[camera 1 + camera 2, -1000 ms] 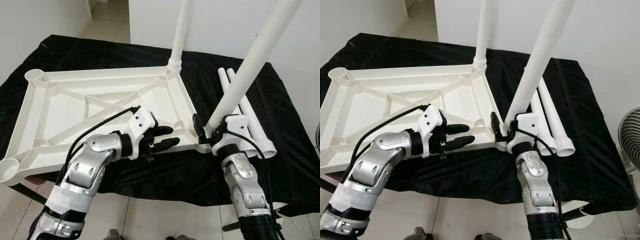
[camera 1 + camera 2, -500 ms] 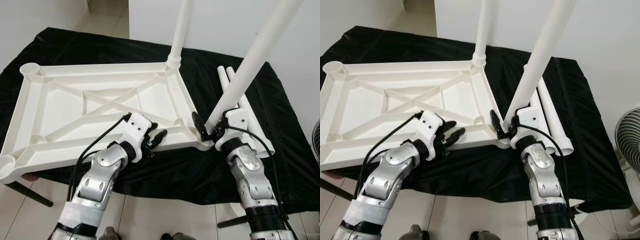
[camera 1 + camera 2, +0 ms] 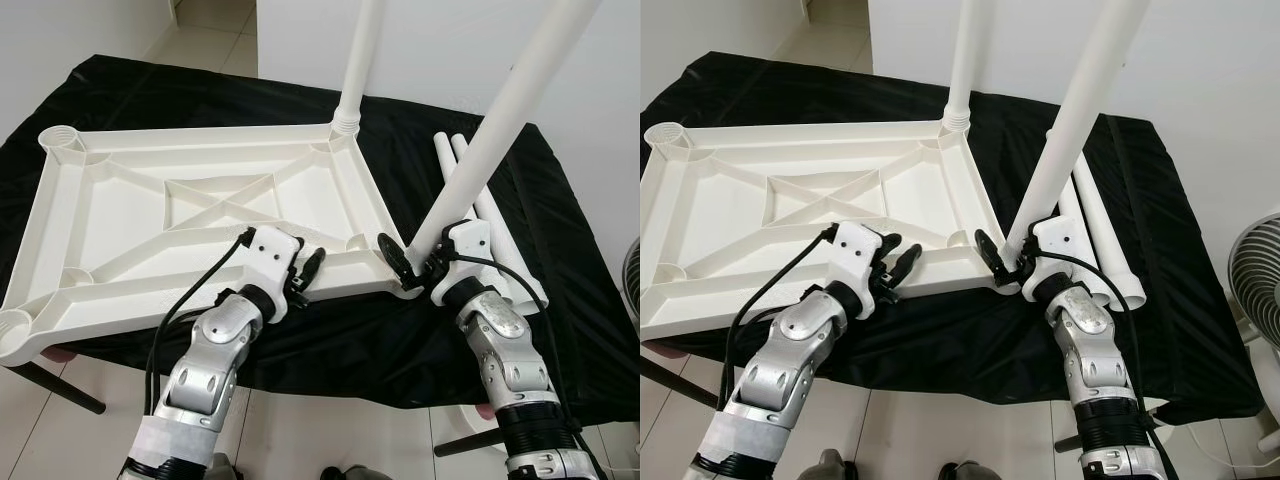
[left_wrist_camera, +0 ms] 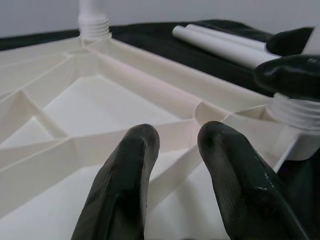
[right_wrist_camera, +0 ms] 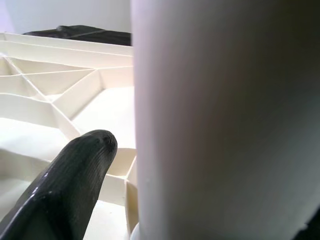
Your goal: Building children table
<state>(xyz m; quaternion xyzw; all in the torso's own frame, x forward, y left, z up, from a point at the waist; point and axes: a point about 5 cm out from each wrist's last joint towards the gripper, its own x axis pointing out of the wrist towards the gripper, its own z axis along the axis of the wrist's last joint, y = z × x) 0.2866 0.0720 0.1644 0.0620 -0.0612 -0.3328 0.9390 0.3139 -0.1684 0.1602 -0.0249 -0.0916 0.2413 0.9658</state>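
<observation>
risk: tilted leg (image 3: 505, 115) cross-threads in corner socket — right pincer (image 3: 412, 262) grips it off-axis
left pincer (image 3: 308, 272): narrow, empty — moving just above table frame (image 3: 70, 215)

Both arms are jointed silver metal shells with black joints between the segments. Each wrist carries a white, perforated plastic housing, and a black cable loops from it back along the forearm. The left gripper (image 3: 312, 268) and right gripper (image 3: 398, 265) each end in two long, glossy black, round-tipped fingers (image 4: 125, 185).
</observation>
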